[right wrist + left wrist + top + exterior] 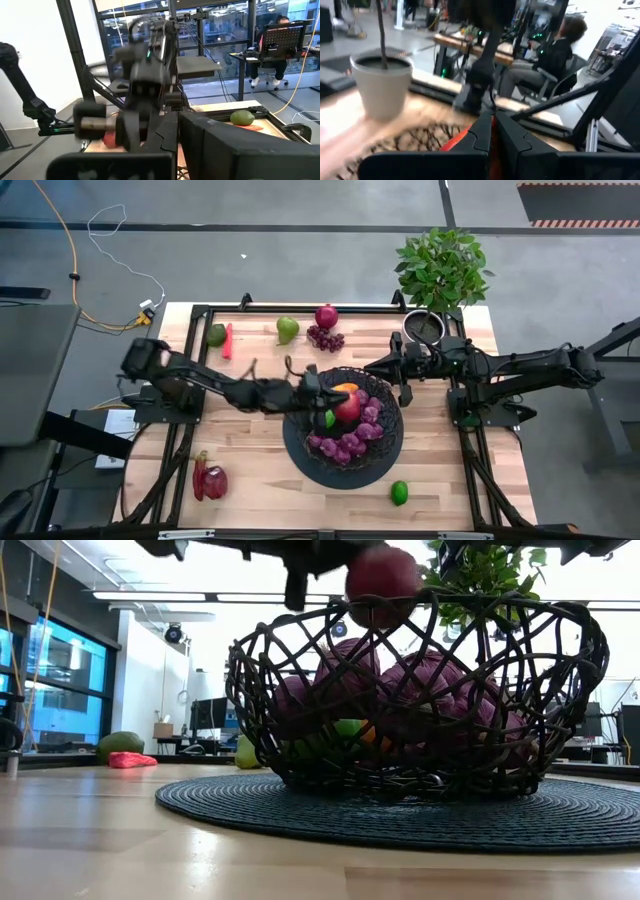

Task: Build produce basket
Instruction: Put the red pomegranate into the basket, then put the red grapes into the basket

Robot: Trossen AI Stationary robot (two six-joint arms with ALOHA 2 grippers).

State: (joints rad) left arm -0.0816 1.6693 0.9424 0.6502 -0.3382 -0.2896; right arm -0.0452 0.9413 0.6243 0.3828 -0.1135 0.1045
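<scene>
Over the basket (300,442), left gripper (322,392) fingers are pinching shut beside a red apple (347,408); grip unclear. Right gripper (400,370) is idling shut. Advise lowering gently before releasing.

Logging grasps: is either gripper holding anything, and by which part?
Cannot tell: left gripper shut beside round red apple over black wire basket. Right gripper holds nothing.

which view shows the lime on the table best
The high view: the lime lies in full sight on the bare wood, near the front edge, just right of the basket and its mat. The low view and both wrist views do not show it.
</scene>
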